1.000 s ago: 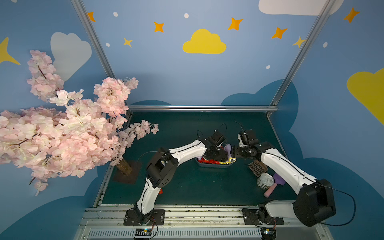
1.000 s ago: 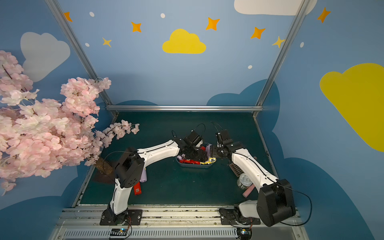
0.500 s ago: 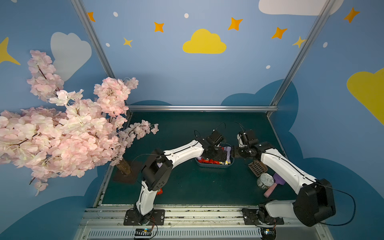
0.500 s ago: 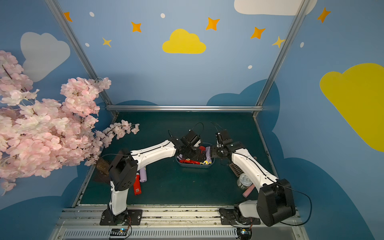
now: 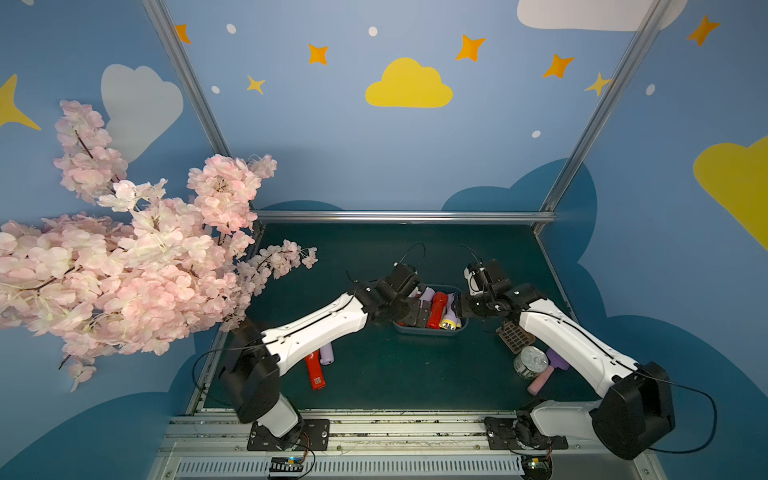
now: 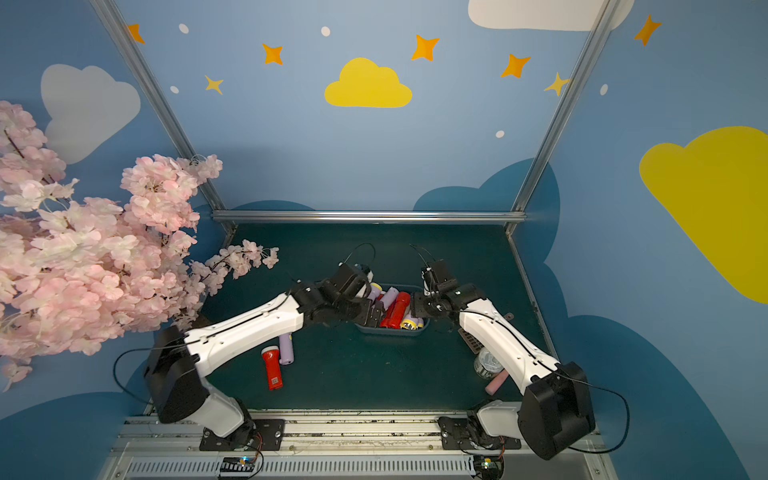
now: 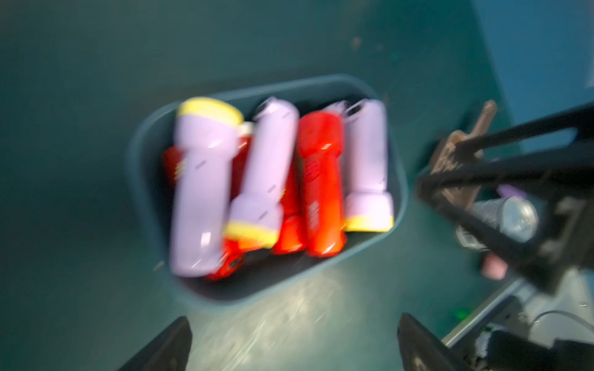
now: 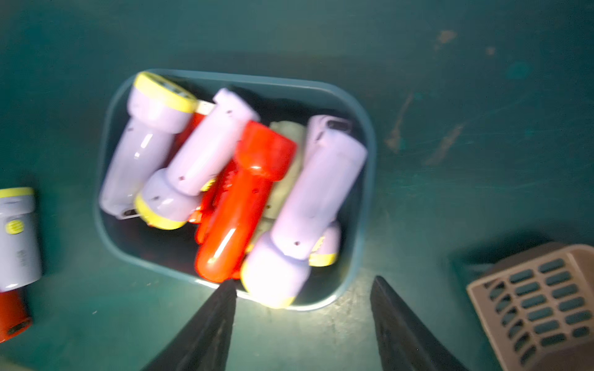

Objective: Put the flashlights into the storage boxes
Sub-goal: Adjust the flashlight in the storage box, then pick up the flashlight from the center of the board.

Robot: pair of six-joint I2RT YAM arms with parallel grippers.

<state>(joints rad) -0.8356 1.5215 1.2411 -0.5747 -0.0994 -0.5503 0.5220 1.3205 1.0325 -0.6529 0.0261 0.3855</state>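
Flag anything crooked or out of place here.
Flashlights lie heaped and crossed in the bin; one lilac flashlight rides on top, head at the rim. A red flashlight and a second lilac flashlight lie outside on the mat.

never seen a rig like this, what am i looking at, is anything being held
Two white robot arms stand at a green table; their two-finger ends, the left gripper and right gripper, are open and empty. The wide pictures come from a paired camera overhead; the blurry close-ups from cameras on the wrists. Between the arms sits a blue-grey bin piled with red and lilac flashlights. Loose on the table: a red flashlight, a lilac flashlight, a brown slotted scoop, a tin can, a purple utensil with a pink handle.
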